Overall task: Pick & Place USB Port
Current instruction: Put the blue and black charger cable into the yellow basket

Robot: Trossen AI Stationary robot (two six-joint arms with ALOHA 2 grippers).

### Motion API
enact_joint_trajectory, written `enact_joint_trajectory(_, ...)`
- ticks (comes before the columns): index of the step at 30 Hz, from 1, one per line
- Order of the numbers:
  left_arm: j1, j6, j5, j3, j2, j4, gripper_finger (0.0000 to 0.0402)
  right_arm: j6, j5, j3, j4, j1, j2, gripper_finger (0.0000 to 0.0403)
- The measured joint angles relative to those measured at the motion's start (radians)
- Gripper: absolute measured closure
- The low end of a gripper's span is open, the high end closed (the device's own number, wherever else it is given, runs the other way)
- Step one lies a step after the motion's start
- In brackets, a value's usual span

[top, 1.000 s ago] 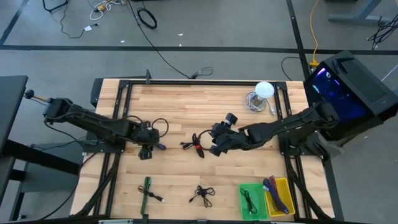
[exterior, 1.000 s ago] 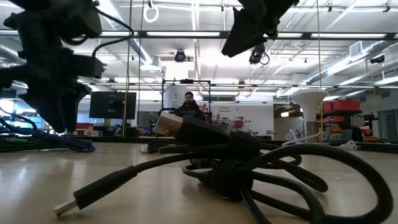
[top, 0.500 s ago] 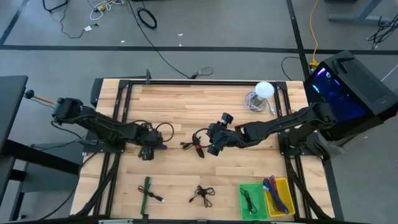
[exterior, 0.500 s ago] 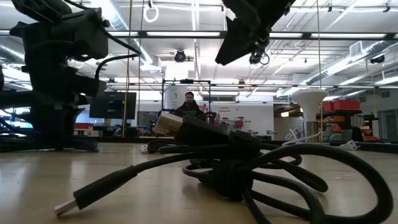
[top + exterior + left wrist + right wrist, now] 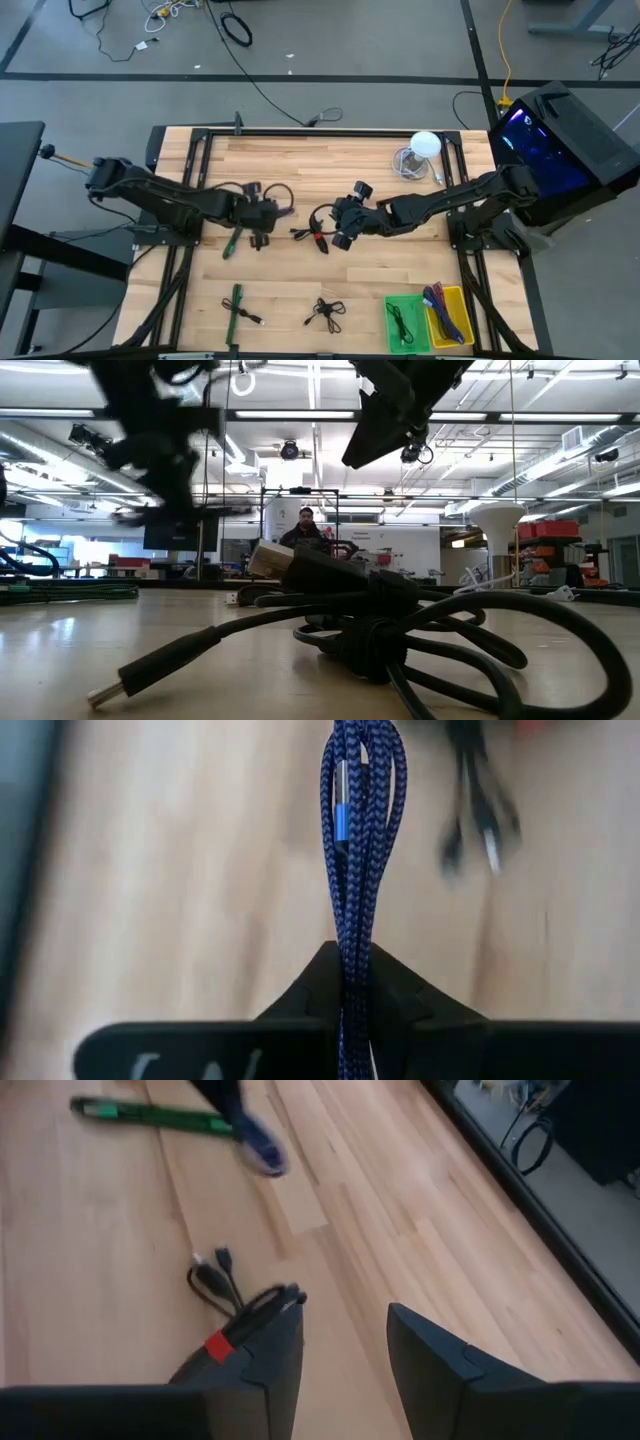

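My left gripper (image 5: 262, 228) hangs above the table's left middle, shut on a blue braided USB cable (image 5: 350, 840), which also shows in the right wrist view as the blue cable (image 5: 258, 1148). A green cable (image 5: 230, 240) lies flat on the wood just left of it. My right gripper (image 5: 340, 1365) stands open above the table's centre. Beside it, a black coiled cable with a red tie (image 5: 232, 1330) lies on the wood; my fingers do not touch it. My left gripper pinches the folded bundle of blue strands (image 5: 350, 935) between its two fingers, holding several strands at once. The fingers point down from above. The bundle juts out sideways past their tips, with a metal plug (image 5: 340, 795) among the strands. It does not touch the wood.
Near the front edge lie another green cable (image 5: 236, 305) and a black coiled cable (image 5: 325, 312), the black cable (image 5: 370, 620) filling the low view. A green bin (image 5: 405, 322) and a yellow bin (image 5: 447, 315) stand at front right. A white lamp (image 5: 425, 145) stands at far right.
My left gripper has shut on the blue cable, risen and gone toward the table's right edge, carrying the cable up off the wood. The green cable that it stood over now shows. My right gripper has shifted slightly toward the table's left, still open.
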Motion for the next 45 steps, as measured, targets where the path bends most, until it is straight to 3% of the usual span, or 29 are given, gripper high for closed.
enact_joint_trajectory(5,0.012,0.161,-0.112,0.085,-0.091,0.116,0.0377,-0.102,-0.003,-0.032,0.187,-0.022,0.0,0.0256)
enact_joint_trajectory(9,0.055,0.286,0.006,0.061,-0.217,0.344,0.0377,-0.229,-0.056,-0.118,0.524,-0.06,0.0,0.0256)
enact_joint_trajectory(12,0.086,0.313,0.037,0.016,-0.29,0.429,0.0377,-0.272,-0.101,-0.161,0.719,-0.091,0.0,0.0256)
enact_joint_trajectory(18,0.132,0.345,0.161,-0.115,-0.373,0.714,0.0377,-0.309,-0.247,-0.164,0.894,-0.135,-0.001,0.0256)
enact_joint_trajectory(22,0.156,0.347,0.195,-0.193,-0.369,0.854,0.0377,-0.329,-0.326,-0.164,0.949,-0.148,-0.001,0.0256)
enact_joint_trajectory(32,0.191,0.316,0.296,-0.313,-0.346,1.144,0.0377,-0.355,-0.331,-0.165,1.023,-0.153,-0.002,0.0256)
enact_joint_trajectory(45,0.191,0.308,0.353,-0.327,-0.168,1.415,0.0377,-0.375,-0.377,-0.165,1.08,-0.162,-0.002,0.0259)
